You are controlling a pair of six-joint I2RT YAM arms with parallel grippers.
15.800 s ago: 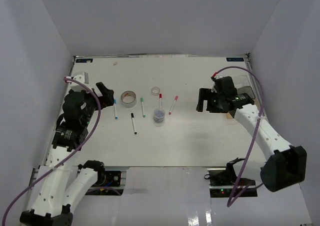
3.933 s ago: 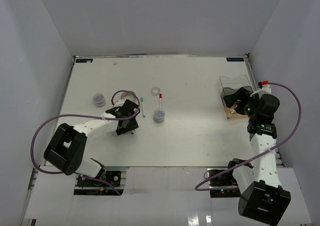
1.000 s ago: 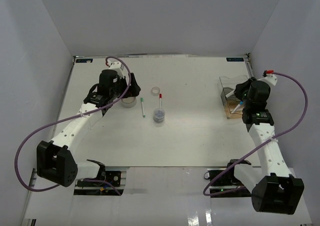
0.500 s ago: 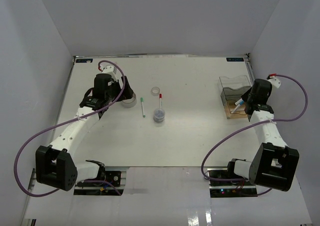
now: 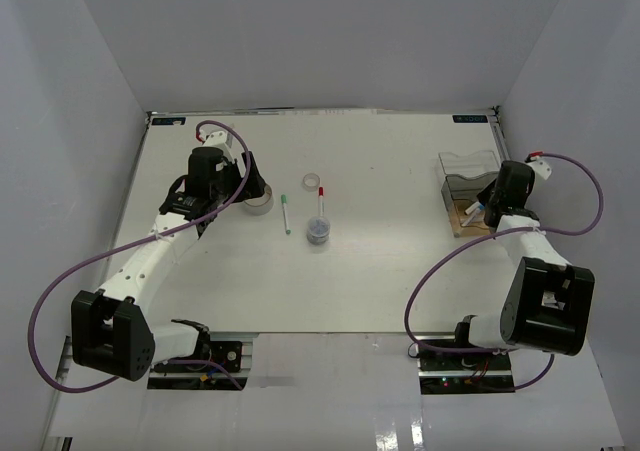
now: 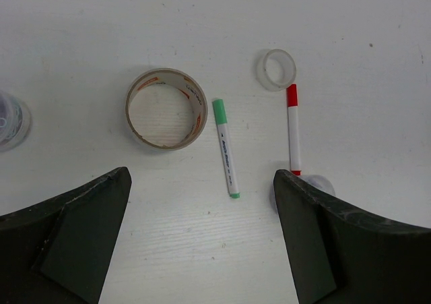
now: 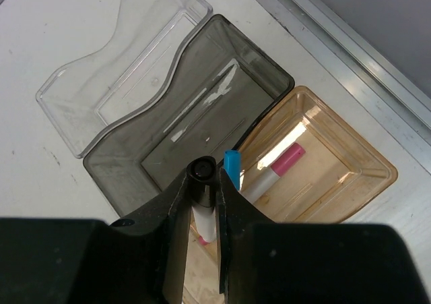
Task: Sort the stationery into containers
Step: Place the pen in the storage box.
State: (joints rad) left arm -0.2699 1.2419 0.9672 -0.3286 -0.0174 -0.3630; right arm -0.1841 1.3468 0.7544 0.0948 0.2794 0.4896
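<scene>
My right gripper [image 7: 203,183] is shut on a black-capped marker [image 7: 202,171], held upright over the tan tray [image 7: 350,183] of the organiser [image 5: 466,178]. In that tray a blue-capped marker [image 7: 232,168] and a pink-capped marker [image 7: 286,159] lie. My left gripper [image 6: 201,176] hangs open above the table with nothing between its fingers. Just beyond it are the beige tape roll [image 6: 165,108], a green-capped marker [image 6: 225,149], a red-capped marker [image 6: 293,125] and the small clear ring [image 6: 278,69]. One clear tub [image 6: 306,185] peeks out beside the right finger; another tub [image 6: 8,118] sits at the left edge.
The organiser's grey-tinted compartment [image 7: 188,122] is bare inside, and a clear section [image 7: 121,68] adjoins it. The organiser stands close to the table's right rim [image 7: 350,54]. White enclosure walls surround the table [image 5: 380,271].
The right wrist has swung over the tan tray with the marker still gripped. The left gripper shifted slightly left, then stayed still and open.
</scene>
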